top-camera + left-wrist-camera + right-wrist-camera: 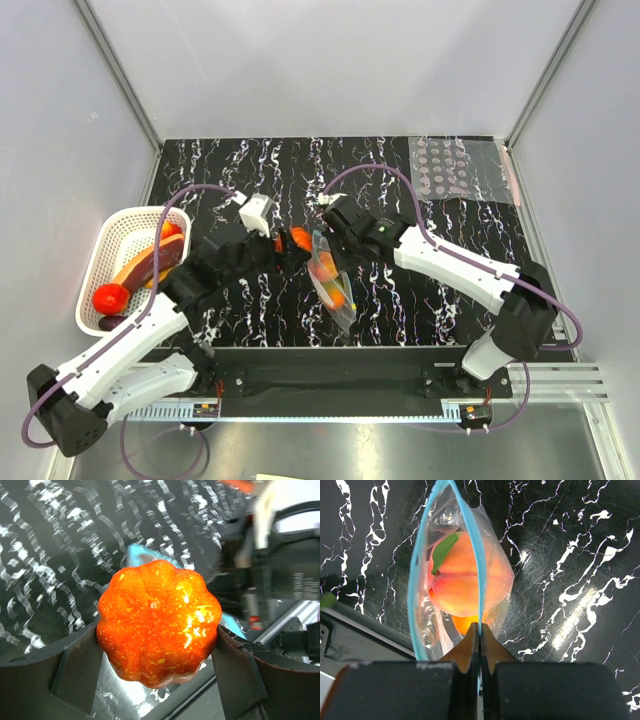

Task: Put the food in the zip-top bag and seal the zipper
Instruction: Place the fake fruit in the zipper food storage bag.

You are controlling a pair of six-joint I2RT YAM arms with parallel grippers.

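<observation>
Left fingers (75, 677) up close in the wrist view, pressed to both flanks of the orange fruit (159, 622). Left gripper (158, 672) part closed on it, carrying it off the table (250, 180) as far as can be told. Just past the fruit, teal zipper (142, 552) peeking out on either side, so poised right at the mouth of the bag (338, 300), not yet through it. Across that mouth, right gripper (480, 639) clamped tight on one lip of the zipper, drawing the opening into a narrow leaf shape. Inside the bag already: peach (465, 582), and a second fruit (465, 622), orangey, tucked beside it. Two in, one to go, by the look of it.

Now the tricky bit: narrow gap, plump fruit. Line up with the widest part of the mouth, away from its pointed ends. Push in along the bag's length, not across it, or risk snagging the free lip and folding it shut. Nudge the peach deeper if needed, with little room left near the opening. Let go only once fully past the zipper. Hold the right pinch firm throughout, or lose the opening. Well beyond the bag on the left arm's side, basket (105, 250) with tomato (110, 296). Leave alone.
</observation>
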